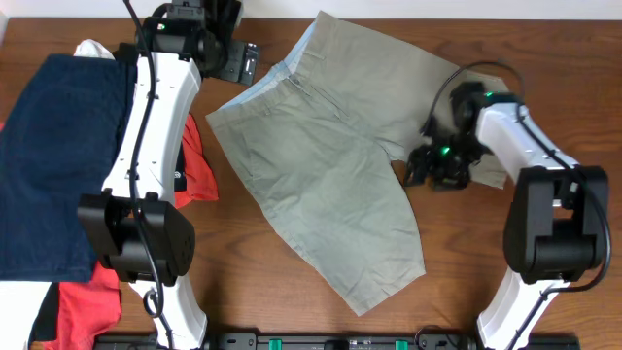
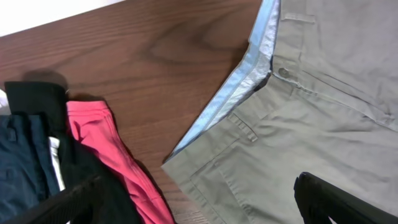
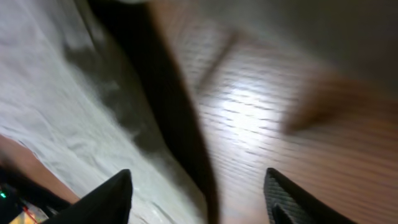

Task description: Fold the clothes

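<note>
The shorts (image 1: 330,185) lie spread flat across the middle of the table (image 1: 243,282), waistband toward the far left, and no fold looks started. The left gripper (image 1: 233,60) hovers beside the waistband and the right gripper (image 1: 434,167) sits low at a leg's inner edge, both with jaws apart. Next, each probably needs to pinch a cloth edge. The table is dark wood grain, with a navy garment (image 1: 49,165) and a red garment (image 1: 199,165) piled at the left.

Overhead and left wrist views are bright, evenly lit and sharp, with soft shadows. The right wrist view is dim and heavily blurred: glare whitens the table (image 3: 261,106), a dark shadow band edges the shorts (image 3: 50,112).
</note>
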`<state>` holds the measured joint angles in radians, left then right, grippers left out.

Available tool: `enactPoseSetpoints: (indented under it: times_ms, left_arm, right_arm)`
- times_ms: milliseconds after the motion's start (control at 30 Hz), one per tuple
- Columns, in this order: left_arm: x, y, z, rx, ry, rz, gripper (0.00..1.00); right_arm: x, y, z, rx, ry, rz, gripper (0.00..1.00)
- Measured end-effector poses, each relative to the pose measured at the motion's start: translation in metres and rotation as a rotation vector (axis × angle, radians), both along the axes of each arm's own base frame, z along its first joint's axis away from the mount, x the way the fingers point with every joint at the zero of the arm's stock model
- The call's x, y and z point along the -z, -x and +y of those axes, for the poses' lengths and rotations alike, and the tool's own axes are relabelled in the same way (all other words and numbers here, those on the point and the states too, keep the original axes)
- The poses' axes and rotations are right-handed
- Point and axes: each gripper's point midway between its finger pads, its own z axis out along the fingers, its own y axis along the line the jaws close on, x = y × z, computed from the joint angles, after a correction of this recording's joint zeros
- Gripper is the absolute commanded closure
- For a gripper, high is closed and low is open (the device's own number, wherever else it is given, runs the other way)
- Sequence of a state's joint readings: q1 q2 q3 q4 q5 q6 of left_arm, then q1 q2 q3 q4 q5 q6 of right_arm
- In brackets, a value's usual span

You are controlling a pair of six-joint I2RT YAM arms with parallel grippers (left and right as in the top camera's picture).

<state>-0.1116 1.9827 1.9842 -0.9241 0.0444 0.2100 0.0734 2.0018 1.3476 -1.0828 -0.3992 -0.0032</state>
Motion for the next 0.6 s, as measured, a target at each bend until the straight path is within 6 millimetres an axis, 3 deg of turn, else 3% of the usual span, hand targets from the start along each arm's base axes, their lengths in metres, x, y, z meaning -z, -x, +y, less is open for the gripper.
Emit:
enactPoseSetpoints:
  times_ms: [133,300,433,500,600]
  left_arm:
    - [0.001,0.001,0.000,0.000,0.000,0.005,0.02]
    - [0.001,0.002,0.000,0.000,-0.001,0.007,0.02]
    - [0.001,0.002,0.000,0.001,-0.001,0.008,0.02]
    - [0.001,0.002,0.000,0.000,-0.001,0.008,0.02]
    - [0.002,0.002,0.000,0.000,-0.001,0.012,0.02]
  right_arm:
    - [0.012,0.015,0.015,-0.048,-0.009,0.016,0.57]
    - [0.025,0.032,0.027,-0.069,-0.015,0.043,0.89]
    - [0.028,0.031,0.025,-0.040,0.007,0.044,0.99]
    - [0.028,0.028,0.019,-0.023,0.037,0.031,0.99]
    - [0.027,0.017,-0.002,0.018,0.094,-0.001,0.99]
